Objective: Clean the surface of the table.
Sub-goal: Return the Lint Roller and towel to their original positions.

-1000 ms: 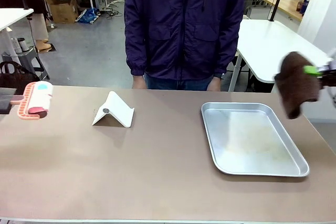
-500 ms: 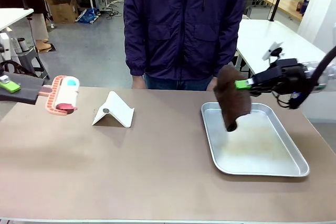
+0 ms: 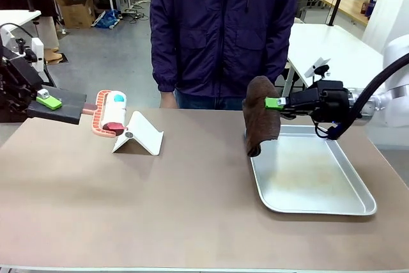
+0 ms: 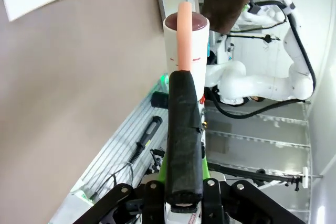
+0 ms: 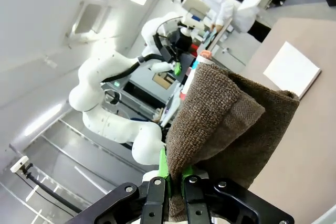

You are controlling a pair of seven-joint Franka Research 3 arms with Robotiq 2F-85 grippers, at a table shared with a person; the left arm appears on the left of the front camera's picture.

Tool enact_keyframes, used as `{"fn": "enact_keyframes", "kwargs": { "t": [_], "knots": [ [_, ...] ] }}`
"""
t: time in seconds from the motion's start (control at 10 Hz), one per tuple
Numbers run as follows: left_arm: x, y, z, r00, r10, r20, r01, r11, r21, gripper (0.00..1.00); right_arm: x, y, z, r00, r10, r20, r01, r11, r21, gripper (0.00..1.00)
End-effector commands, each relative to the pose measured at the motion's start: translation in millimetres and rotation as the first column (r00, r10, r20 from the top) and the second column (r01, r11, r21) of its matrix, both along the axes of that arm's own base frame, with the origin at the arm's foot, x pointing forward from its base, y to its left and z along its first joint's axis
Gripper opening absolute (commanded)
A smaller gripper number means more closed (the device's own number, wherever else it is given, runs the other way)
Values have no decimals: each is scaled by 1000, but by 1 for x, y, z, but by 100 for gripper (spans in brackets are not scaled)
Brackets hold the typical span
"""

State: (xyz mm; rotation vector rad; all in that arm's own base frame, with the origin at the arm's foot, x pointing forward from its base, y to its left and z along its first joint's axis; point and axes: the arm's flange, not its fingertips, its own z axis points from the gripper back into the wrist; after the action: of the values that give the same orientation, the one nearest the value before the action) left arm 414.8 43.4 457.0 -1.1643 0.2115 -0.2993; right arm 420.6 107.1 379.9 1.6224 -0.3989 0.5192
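Note:
The brownish-taupe table (image 3: 192, 202) spans the front view. At its far left my left gripper (image 3: 50, 101) is shut on the dark handle of a lint roller (image 3: 110, 112), and the pink-framed roller head hangs just above the top beside a white folded stand (image 3: 139, 134). The left wrist view shows the handle (image 4: 184, 140) running up from the gripper to the roller (image 4: 186, 32). My right gripper (image 3: 276, 103) is shut on a brown cloth (image 3: 260, 123), which hangs over the left rim of the metal tray (image 3: 307, 206). In the right wrist view the cloth (image 5: 226, 114) bunches above the gripper (image 5: 176, 178).
A person in a dark purple jacket (image 3: 223, 30) stands at the far edge, hands down at the table rim. The shiny tray takes up the right part of the table. The white stand (image 5: 291, 69) sits left of centre. White-topped tables stand behind.
My left gripper has carried the lint roller rightward toward the white stand. My right gripper has swung the brown cloth left, from the table's right side to the tray's left rim.

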Motion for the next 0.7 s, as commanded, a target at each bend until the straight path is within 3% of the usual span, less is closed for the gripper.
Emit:
{"fn": "enact_keyframes", "kwargs": {
  "t": [0.0, 0.3, 0.4, 0.6],
  "knots": [
    [0, 2, 6, 1000, 16, 24, -16, 1000, 24, 22, 2, 7, 2, 1000, 5, 10, -4, 1000, -17, 10],
    [1, 2, -1, 1000, 6, 2, -6, 1000, 5, 22, 0, -1, -1, 1000, 1, -2, -1, 1000, -4, 10],
    [-3, -10, 1, 999, -29, 33, 29, 1000, -9, 22, 4, 16, -6, 999, -51, 1, 50, 997, -63, 10],
    [10, -35, 6, 997, -59, 46, 59, 998, -11, 22, 18, 64, -17, 999, -30, 18, 32, 994, -107, 10]
  ]
}}
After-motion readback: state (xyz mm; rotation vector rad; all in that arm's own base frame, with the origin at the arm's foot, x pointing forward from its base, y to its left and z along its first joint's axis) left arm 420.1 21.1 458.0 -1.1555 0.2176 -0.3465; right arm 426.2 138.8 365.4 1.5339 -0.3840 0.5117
